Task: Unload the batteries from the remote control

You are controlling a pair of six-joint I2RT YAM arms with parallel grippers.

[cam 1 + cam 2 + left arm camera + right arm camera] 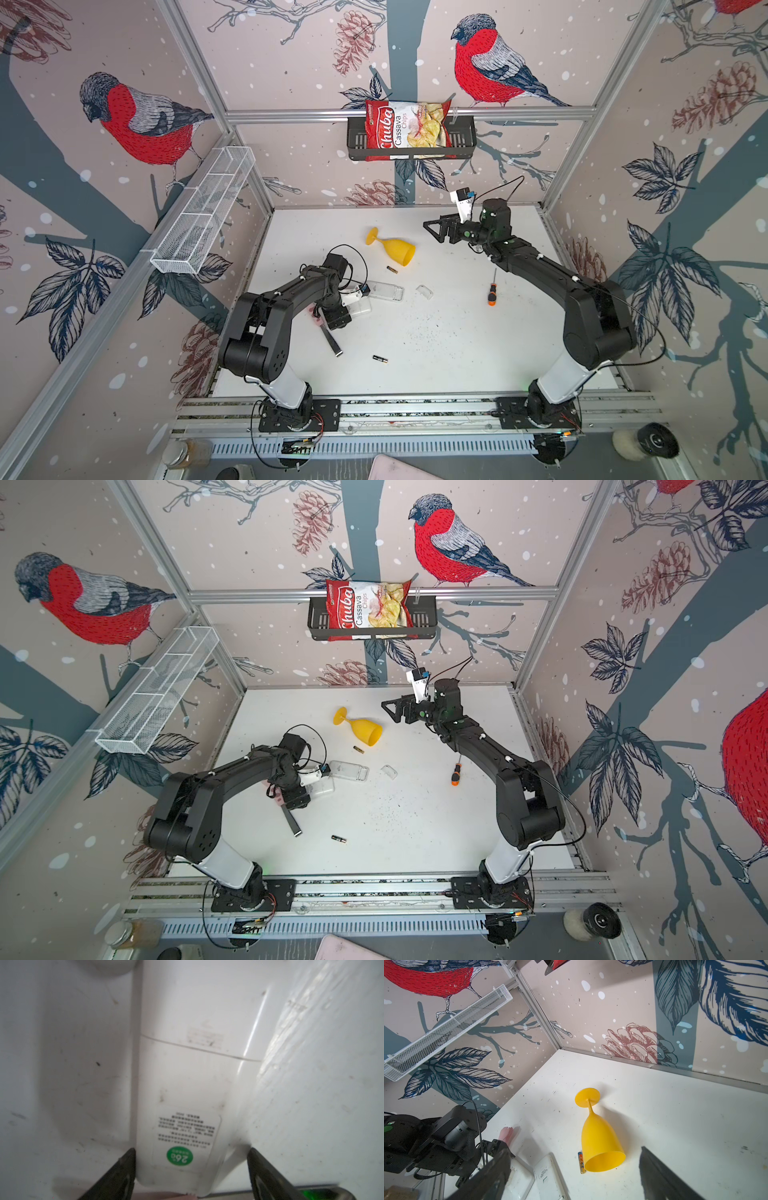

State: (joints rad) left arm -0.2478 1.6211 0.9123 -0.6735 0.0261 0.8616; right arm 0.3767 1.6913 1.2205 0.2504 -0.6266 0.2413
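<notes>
White surface point(436, 353) carrying two loose batteries point(392, 269), one lying beside yellow goblet point(397, 251), second battery point(380, 359) nearer front. Am straddling white remote point(197, 1084) with left claw point(191, 1148), spread, not pinching; right claw point(575, 1149) hanging spread. Judging: squeezing label end, clear of seam, keeping cover free.

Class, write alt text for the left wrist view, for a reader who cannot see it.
A white remote control lies on the table, one end between the left gripper's open jaws. Its upturned face bears a printed label with a green round sticker and a thin seam.
</notes>
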